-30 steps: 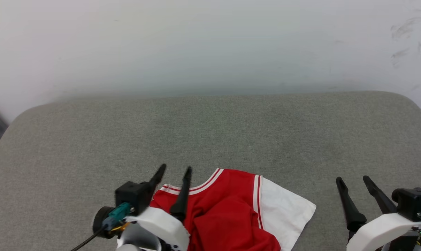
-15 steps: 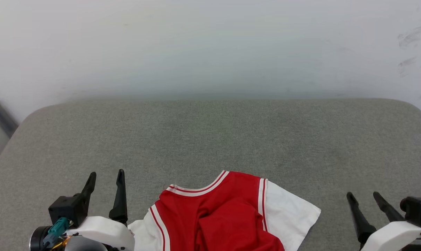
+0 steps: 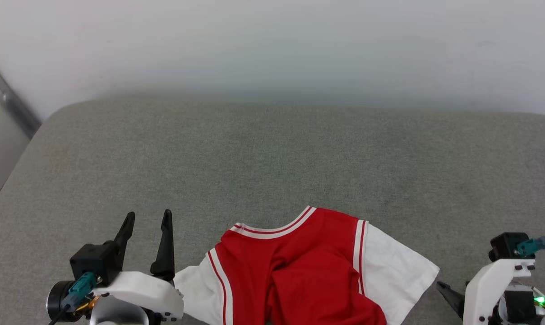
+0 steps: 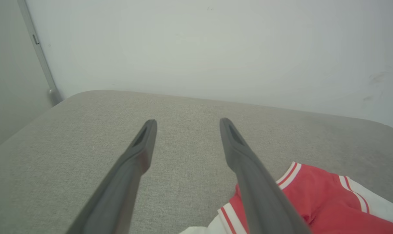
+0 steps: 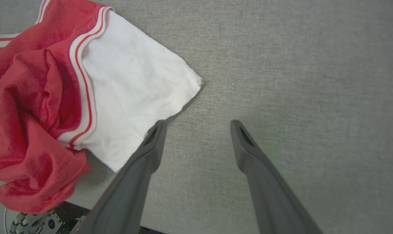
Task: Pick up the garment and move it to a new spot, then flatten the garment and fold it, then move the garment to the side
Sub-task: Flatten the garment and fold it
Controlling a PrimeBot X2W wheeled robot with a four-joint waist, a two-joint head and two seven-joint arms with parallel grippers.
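Red jersey garment [image 3: 299,271], white sleeves edged in striped trim, lies crumpled at the near edge of the grey fabric table [image 3: 272,158]. The left fingers [image 3: 165,243], spread and empty, have moved off its collar to the left. The right fingers [image 5: 149,149], also spread, now tip down beside the right sleeve. A pale wall [image 3: 272,45] stands beyond.

garment [image 3: 308,266] lower part cut off, head view btm edge
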